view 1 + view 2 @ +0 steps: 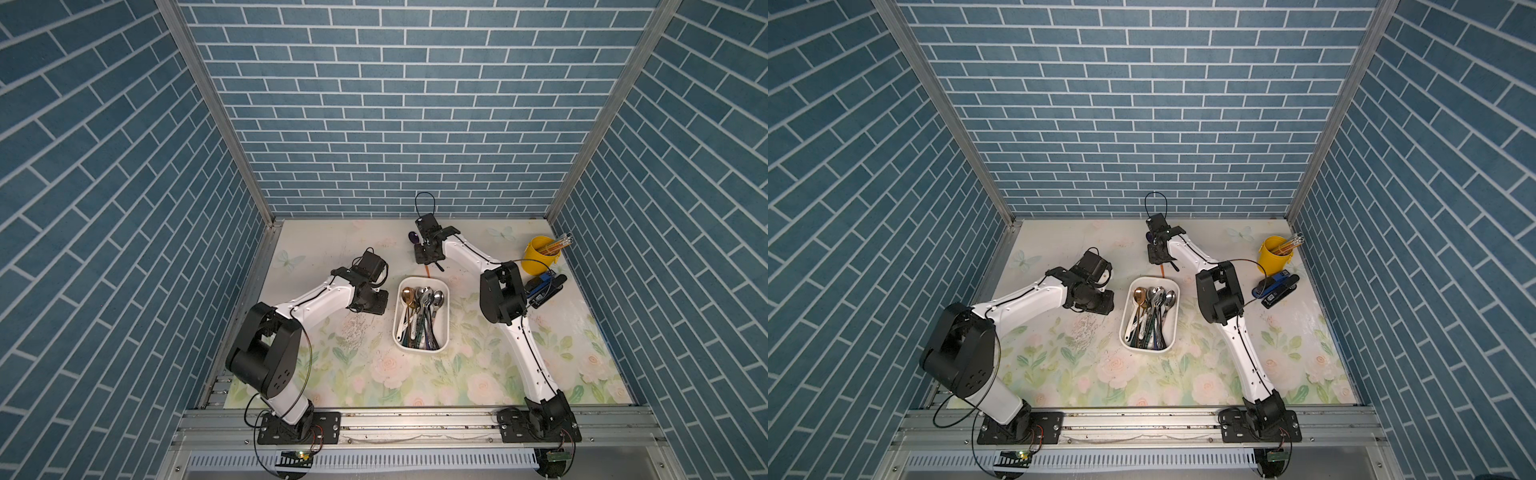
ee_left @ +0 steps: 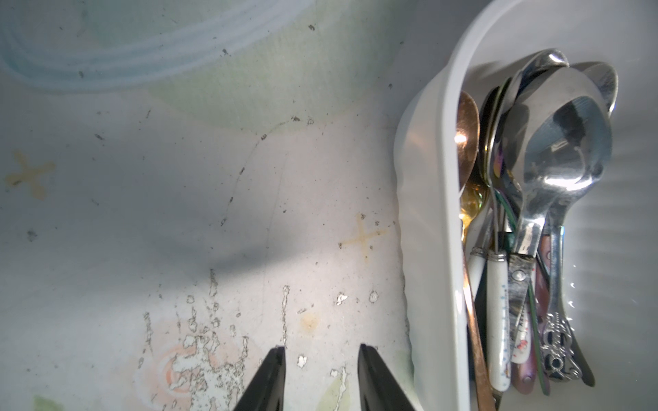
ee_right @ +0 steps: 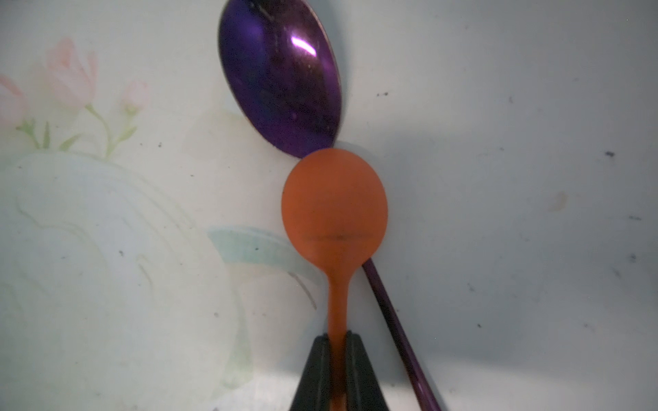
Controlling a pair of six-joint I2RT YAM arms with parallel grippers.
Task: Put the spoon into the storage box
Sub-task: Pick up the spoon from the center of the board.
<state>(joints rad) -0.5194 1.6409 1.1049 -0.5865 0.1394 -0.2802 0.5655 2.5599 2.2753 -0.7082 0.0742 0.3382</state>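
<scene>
Right end effector (image 3: 336,340) is pinching the orange plastic spoon (image 3: 334,206); the transfer is not yet made.
It is gripping the handle near the counter's (image 1: 478,374) far edge, beyond the white rounded plastic storage box (image 1: 448,320) full of cutlery, with a purple metal spoon (image 3: 281,78) lying alongside. The left end effector (image 2: 320,352) is hovering part-spread and empty.

On my right, a yellow cup (image 1: 1273,259) of pencils (image 1: 1291,244) stands just beside a blue stapler (image 1: 1278,289) on the floral surface (image 1: 1183,376).
</scene>
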